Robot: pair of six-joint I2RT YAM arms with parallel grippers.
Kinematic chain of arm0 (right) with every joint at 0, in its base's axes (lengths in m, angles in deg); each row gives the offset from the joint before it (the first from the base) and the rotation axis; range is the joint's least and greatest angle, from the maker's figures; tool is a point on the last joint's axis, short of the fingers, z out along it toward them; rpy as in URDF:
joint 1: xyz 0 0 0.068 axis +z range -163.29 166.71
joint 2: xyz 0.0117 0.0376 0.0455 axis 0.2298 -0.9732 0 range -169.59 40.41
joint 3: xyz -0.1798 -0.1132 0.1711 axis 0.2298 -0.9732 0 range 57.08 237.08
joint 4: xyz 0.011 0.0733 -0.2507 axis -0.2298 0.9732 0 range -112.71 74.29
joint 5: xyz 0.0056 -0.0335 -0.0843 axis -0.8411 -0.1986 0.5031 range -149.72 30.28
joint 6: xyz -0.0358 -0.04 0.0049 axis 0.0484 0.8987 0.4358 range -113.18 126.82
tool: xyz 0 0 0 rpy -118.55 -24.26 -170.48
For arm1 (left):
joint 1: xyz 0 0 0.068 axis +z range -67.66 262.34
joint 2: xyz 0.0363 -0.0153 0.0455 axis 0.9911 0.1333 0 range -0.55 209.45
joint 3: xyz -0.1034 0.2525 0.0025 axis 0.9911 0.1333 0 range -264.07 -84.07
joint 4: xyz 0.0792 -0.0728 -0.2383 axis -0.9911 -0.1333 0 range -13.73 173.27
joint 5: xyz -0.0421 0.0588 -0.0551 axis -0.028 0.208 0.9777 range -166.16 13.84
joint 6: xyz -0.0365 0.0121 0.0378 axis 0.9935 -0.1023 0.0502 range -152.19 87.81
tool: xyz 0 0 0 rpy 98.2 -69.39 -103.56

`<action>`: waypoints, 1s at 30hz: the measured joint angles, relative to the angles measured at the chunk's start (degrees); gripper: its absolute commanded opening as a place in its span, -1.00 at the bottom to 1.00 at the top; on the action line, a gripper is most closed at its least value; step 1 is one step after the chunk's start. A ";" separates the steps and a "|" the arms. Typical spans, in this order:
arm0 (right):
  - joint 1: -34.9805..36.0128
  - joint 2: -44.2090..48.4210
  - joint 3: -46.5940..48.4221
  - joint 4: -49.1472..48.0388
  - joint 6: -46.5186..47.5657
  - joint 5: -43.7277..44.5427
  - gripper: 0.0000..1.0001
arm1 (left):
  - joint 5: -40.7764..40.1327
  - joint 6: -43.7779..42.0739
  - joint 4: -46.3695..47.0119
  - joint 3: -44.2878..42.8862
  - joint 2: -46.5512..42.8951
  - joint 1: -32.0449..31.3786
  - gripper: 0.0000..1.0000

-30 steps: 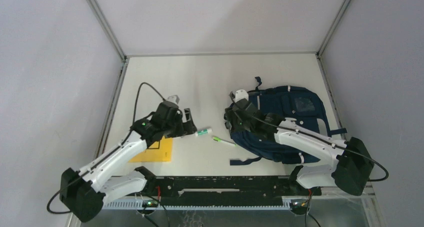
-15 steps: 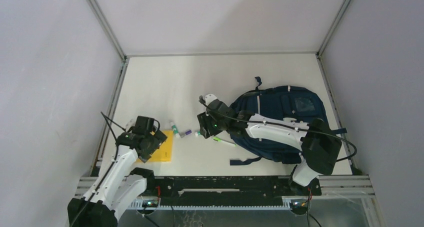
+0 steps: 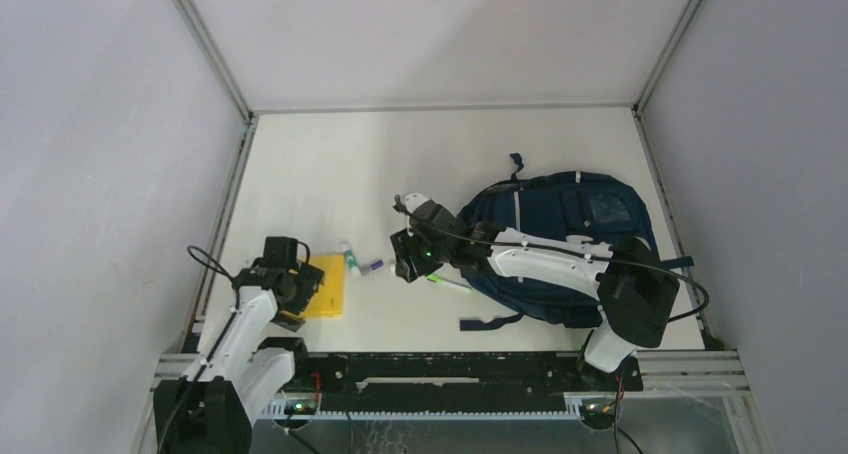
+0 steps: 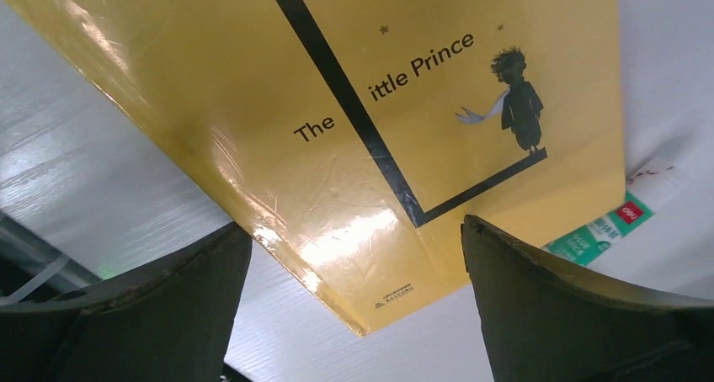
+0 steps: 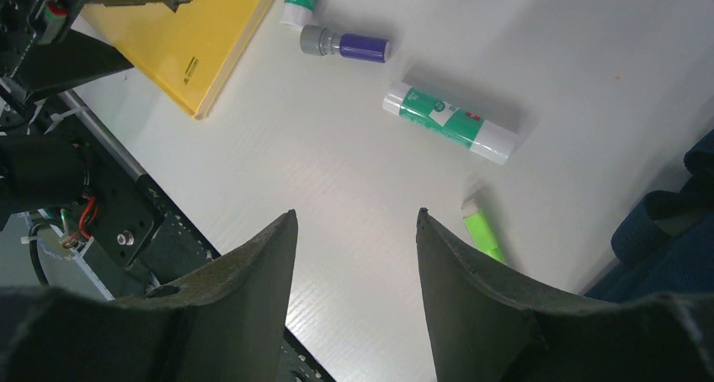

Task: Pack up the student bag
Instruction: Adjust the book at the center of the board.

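The student bag (image 3: 570,214), a navy backpack with white piping, lies flat at right centre; its edge shows in the right wrist view (image 5: 674,239). My right gripper (image 3: 407,264) (image 5: 355,218) is open and empty, hovering above bare table left of the bag. A green-and-white glue stick (image 5: 446,123), a purple marker (image 5: 347,45) and a green pen (image 5: 482,235) lie beyond it. My left gripper (image 3: 293,299) (image 4: 354,230) is open above the near corner of a yellow "The Little Prince" book (image 4: 404,104) (image 3: 325,286), not touching it.
A second glue stick (image 3: 349,259) (image 4: 623,222) lies by the book's far right corner. The green pen (image 3: 448,283) lies close to the bag's left edge. A bag strap (image 3: 490,321) trails toward the black rail (image 3: 450,369) at the table's near edge.
My left arm has pulled back to the near left and now hangs over the book. My right arm has swung left, off the bag, to above the glue stick and pen.
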 measured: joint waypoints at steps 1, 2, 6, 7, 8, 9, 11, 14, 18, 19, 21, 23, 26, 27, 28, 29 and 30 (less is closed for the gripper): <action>0.00 0.00 0.00 0.11 0.00 0.00 0.25 | 0.57 -0.17 0.50 0.04 0.04 0.63 1.00; 0.00 0.00 0.00 0.11 0.00 0.02 0.25 | 0.94 -0.28 1.22 0.04 0.15 1.03 1.00; 0.00 0.00 0.00 0.13 -0.09 0.02 0.24 | 1.60 -0.92 4.76 -0.15 1.38 2.36 0.85; 0.00 0.00 0.00 0.13 -0.17 0.00 0.25 | 1.62 -1.33 5.68 -0.20 1.73 2.89 0.80; 0.00 0.00 0.00 0.11 -0.22 -0.02 0.24 | 1.46 -1.75 6.38 -0.26 2.05 3.23 0.76; 0.00 0.00 0.00 0.11 -0.33 -0.07 0.24 | 1.22 -2.10 7.02 -0.37 2.47 3.54 0.74; -0.02 0.00 0.00 0.09 -0.52 -0.28 0.24 | 0.33 -3.28 8.22 -0.98 4.22 4.20 0.74; -0.46 0.00 0.00 0.04 -1.09 -1.09 0.23 | -1.31 -5.20 9.42 -2.93 8.28 4.72 0.75; -1.40 0.00 0.00 0.00 -1.77 -2.21 0.23 | -2.43 -8.15 10.16 -8.87 17.14 4.94 0.77; -1.60 0.00 0.00 0.00 -1.92 -2.47 0.23 | -2.73 -8.76 10.51 -10.36 19.12 4.94 0.77; -2.01 0.00 0.00 0.00 -2.21 -2.80 0.23 | -3.87 -9.70 10.95 -13.62 23.37 4.98 0.79; -2.36 0.00 0.00 0.04 -2.40 -3.04 0.22 | -5.07 -10.14 11.13 -16.81 27.23 5.03 0.81; -2.80 0.00 0.00 0.07 -2.56 -3.30 0.22 | -6.45 -10.84 10.62 -22.36 33.20 5.07 0.81; -2.89 0.00 0.00 0.13 -2.56 -3.41 0.23 | -6.69 -11.06 10.49 -24.20 35.10 5.09 0.80; -2.97 0.00 0.00 0.20 -2.56 -3.43 0.23 | -6.80 -11.45 10.21 -25.94 36.81 5.07 0.80; -3.02 0.00 0.00 0.33 -2.54 -3.43 0.22 | -6.97 -12.17 9.97 -28.24 38.95 5.07 0.81; -3.08 0.00 0.00 0.57 -2.54 -3.41 0.22 | -6.99 -12.98 9.94 -30.34 40.89 4.98 0.81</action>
